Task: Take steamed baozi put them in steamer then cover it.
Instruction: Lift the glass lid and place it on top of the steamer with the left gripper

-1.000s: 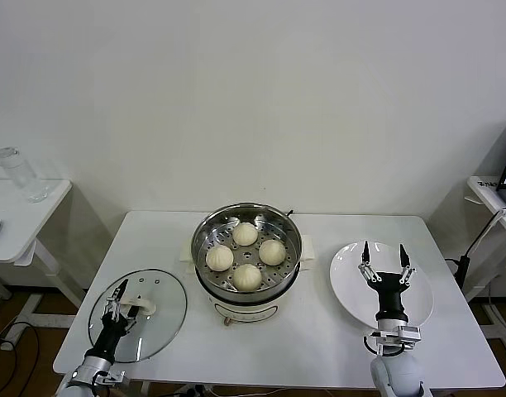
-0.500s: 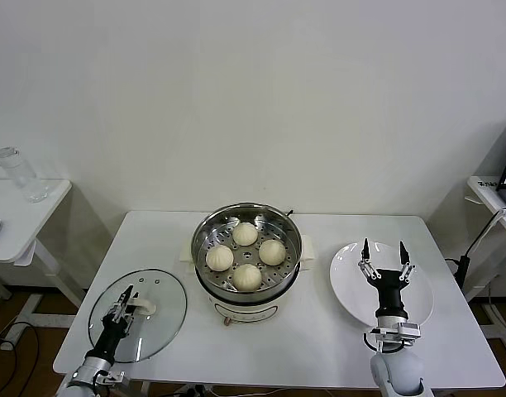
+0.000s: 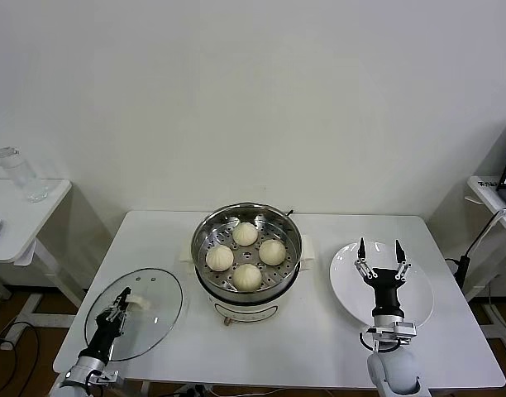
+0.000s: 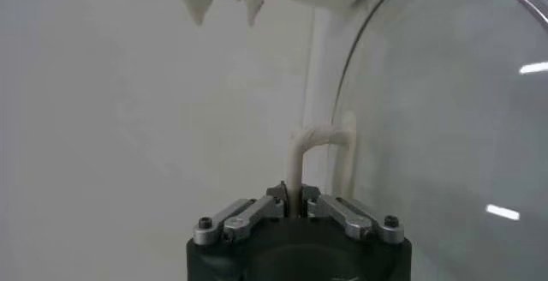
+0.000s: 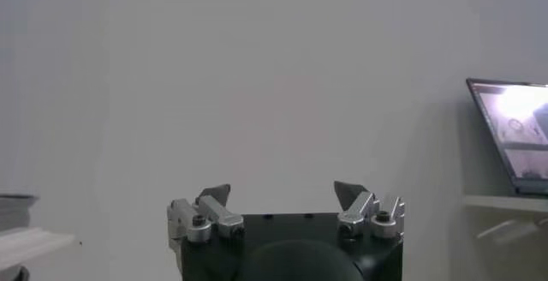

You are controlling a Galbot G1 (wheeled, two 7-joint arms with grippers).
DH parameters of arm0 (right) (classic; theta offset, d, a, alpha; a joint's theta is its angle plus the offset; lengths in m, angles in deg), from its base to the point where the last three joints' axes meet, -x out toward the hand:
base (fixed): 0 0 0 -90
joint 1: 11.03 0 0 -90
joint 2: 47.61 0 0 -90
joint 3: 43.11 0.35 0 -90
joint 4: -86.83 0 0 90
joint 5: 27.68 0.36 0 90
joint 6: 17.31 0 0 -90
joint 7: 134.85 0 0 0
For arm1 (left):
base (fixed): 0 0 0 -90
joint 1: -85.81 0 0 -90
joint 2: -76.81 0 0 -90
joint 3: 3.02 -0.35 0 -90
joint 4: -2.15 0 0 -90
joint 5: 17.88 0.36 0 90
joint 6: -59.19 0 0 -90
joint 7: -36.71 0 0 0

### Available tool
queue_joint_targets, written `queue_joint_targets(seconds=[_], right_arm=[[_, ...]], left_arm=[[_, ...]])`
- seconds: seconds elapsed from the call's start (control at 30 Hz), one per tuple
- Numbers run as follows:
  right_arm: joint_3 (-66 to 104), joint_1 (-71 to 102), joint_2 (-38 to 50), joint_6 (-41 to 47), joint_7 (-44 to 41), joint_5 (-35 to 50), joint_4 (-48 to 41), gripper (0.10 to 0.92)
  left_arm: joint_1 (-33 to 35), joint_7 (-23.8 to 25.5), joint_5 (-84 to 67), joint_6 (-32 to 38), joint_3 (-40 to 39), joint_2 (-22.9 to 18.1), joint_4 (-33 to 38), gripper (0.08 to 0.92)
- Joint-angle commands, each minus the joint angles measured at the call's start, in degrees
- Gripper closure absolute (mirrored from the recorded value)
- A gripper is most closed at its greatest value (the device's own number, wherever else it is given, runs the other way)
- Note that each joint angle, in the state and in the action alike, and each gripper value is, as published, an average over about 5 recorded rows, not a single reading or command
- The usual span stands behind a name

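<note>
Stainless-steel and shiny, the round steamer (image 3: 247,248) stands on its white base at the middle of the white table (image 3: 319,331), uncovered, with the four smooth cream-white steamed baozi (image 3: 247,276) resting on the perforated tray inside it, set apart in a rough diamond

To the robot's left of the pot, the round clear glass cover (image 3: 135,313) with its metal rim sits near the table's front left edge, lying flat. The left gripper (image 3: 122,300) is clenched on the white handle (image 4: 318,156) at the centre of this lid; in the left wrist view the thin white handle loop runs straight down between the closed fingers (image 4: 338,208), with the glass disc (image 4: 445,137) beside it

On the other side of the steamer lies a flat round white plate (image 3: 349,266), bare. The right gripper (image 3: 378,252) hangs above that plate, pointing upward, its two dark fingertips (image 3: 361,246) spread wide and grasping nothing; the right wrist view shows the same released claw against the plain wall

A clear glass jar (image 3: 20,174) stands on a small white side table (image 3: 5,223) at the far left
</note>
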Motion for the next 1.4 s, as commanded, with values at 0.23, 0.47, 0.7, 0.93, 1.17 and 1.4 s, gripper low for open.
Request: queue_joint_targets(seconds=[0.23,0.47,0.7,0.93,1.17,1.4], right_arm=[[-0.21,-0.12,-0.70,-0.10,-0.06,-0.72,0.22,0.203],[-0.06,-0.01,-1.17,0.04,-0.05,-0.88,0.53,0.203],[0.40,0.24,-0.90,2.46,0.14,-1.15,0.80,0.203],[0.84,0.58,-0.64,3.65,0.25,-1.03,0.85,0.203],[1.22,0.64,-0.99,3.33,0.09,-1.04,0.13,0.203],[1.87,0.60,-1.20,2.73,-0.03,-1.02,-0.68,0.203]], left_arm=[[-1.98,4.77,-5.38,-12.33,10.36,4.37,27.82,0.802],[-4.62,10.10,-6.96,-21.35,1.88,6.79,41.06,0.802],[-12.60,16.54,-3.60,-31.65,-19.15,5.30,43.17,0.802],[-21.97,24.09,0.80,-40.76,-33.90,-0.01,36.99,0.802],[-28.06,33.60,6.46,-46.93,-40.74,-4.32,32.18,0.802],[-29.49,39.61,13.14,-49.37,-42.83,-6.95,28.74,0.802]])
